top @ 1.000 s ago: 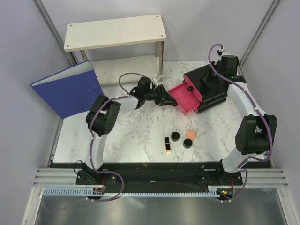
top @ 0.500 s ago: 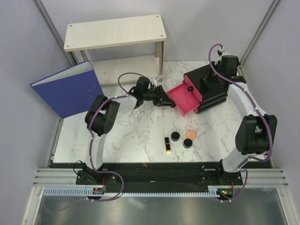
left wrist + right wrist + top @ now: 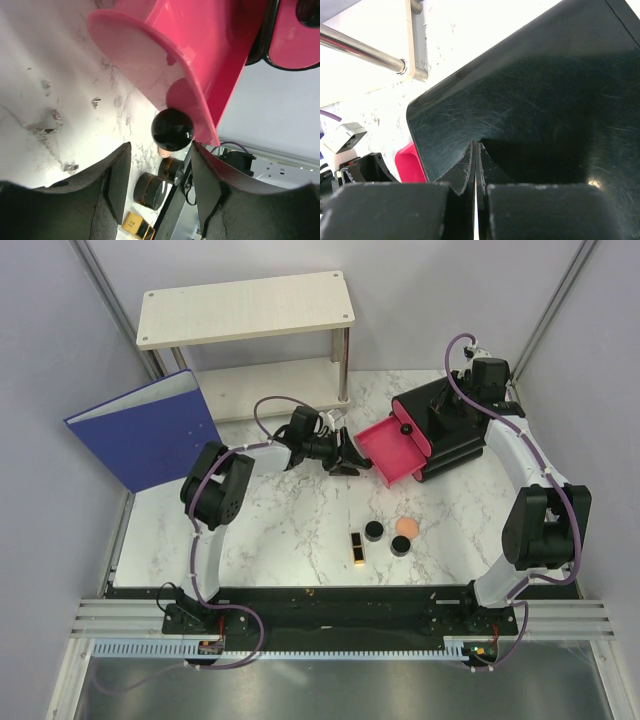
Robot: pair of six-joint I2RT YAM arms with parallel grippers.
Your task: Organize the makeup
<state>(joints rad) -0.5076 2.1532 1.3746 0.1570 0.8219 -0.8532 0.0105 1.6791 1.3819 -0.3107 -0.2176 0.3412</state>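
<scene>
At the far left a large blue ring binder (image 3: 140, 428) leans at the edge of the white marble table (image 3: 290, 520). Behind it stands a pale wooden shelf on metal legs (image 3: 245, 307).

My left gripper (image 3: 348, 464) reaches across the middle of the table towards an open, glossy pink plastic drawer (image 3: 392, 447). In the left wrist view its dark fingers (image 3: 112, 185) are spread apart and released. The drawer's round black knob (image 3: 172, 129) sits just ahead of the gap between them, and I cannot tell whether it touches either finger.

The makeup lies loose on the marble nearer the arm bases. From the left there is a black-and-gold lipstick (image 3: 357, 548) lying flat, then a small round black jar (image 3: 374, 531). After that come a second round black jar (image 3: 400, 545) and a round peach puff (image 3: 406, 526) just behind it.

The pink drawer juts out of a black organizer box (image 3: 455, 435) at the right. My right gripper (image 3: 475, 145) is clenched, fingers pressed together with nothing between them. Its tips rest against the box's scratched black top.
</scene>
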